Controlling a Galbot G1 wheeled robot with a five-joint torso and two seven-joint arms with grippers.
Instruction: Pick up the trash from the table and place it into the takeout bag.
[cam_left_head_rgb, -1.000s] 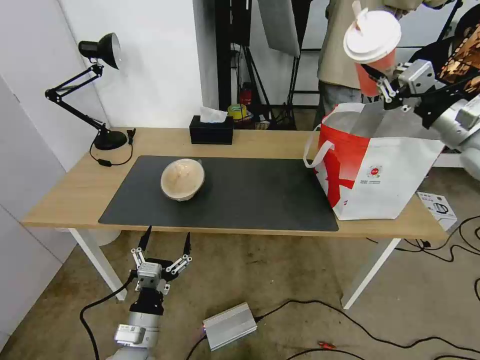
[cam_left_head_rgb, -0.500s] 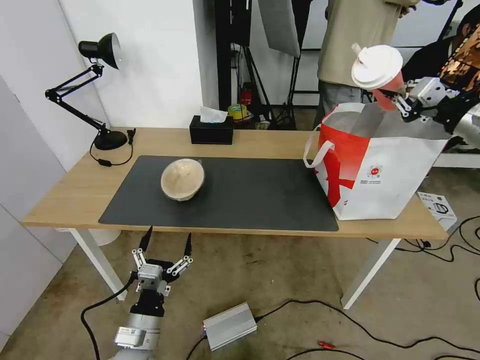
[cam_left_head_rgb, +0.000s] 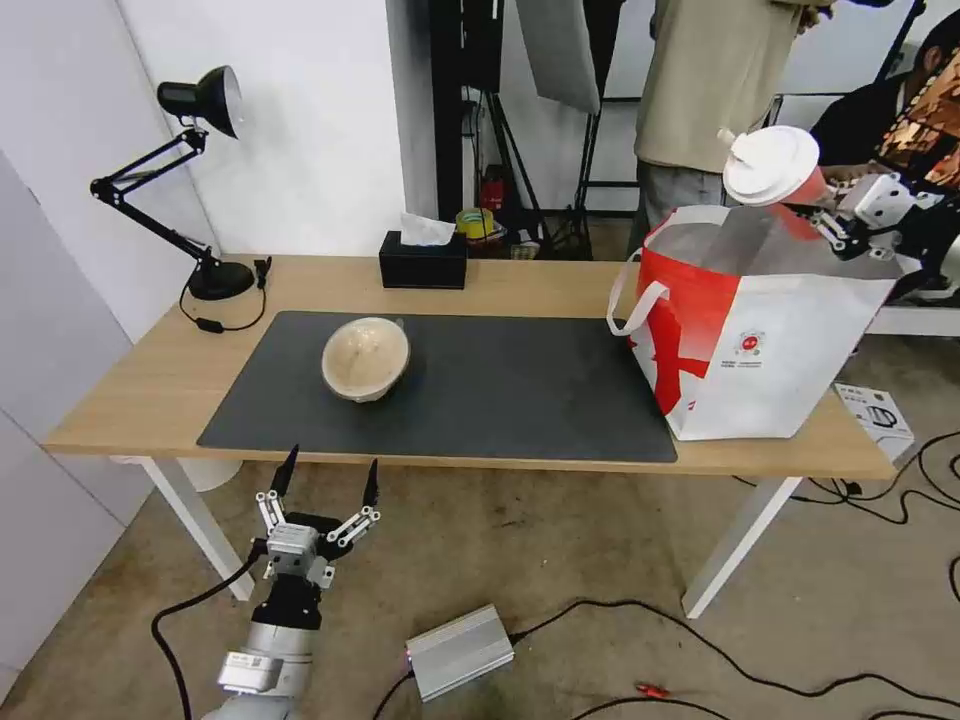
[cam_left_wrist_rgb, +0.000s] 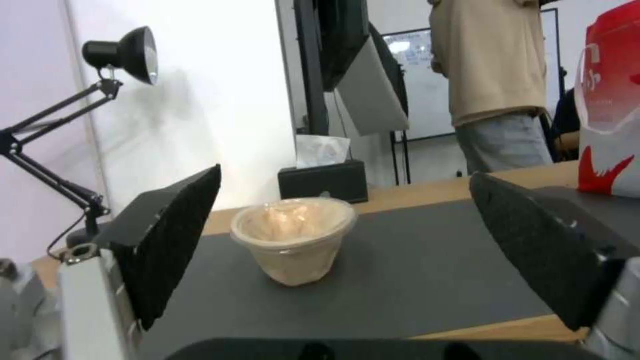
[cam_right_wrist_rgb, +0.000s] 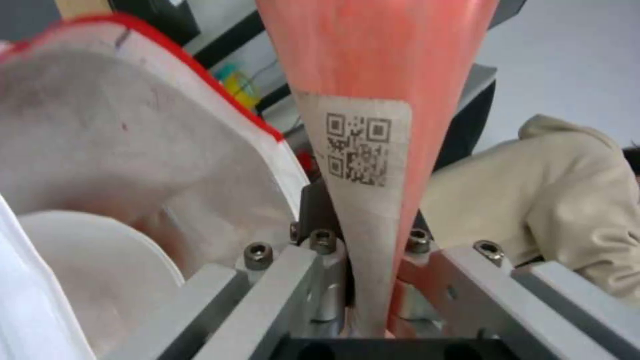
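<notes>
A black desk lamp (cam_left_head_rgb: 195, 150) stands at the counter's far left corner, a black tissue box (cam_left_head_rgb: 422, 260) sits along the back edge, a silver box (cam_left_head_rgb: 459, 651) with cables lies on the floor, and a small white carton (cam_left_head_rgb: 875, 415) lies farther right.

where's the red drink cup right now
In the head view the red drink cup is at far right, tilted, clamped in the right gripper above the takeout bag's open mouth.

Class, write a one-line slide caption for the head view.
Right gripper holds the red cup tilted over the takeout bag.
</notes>
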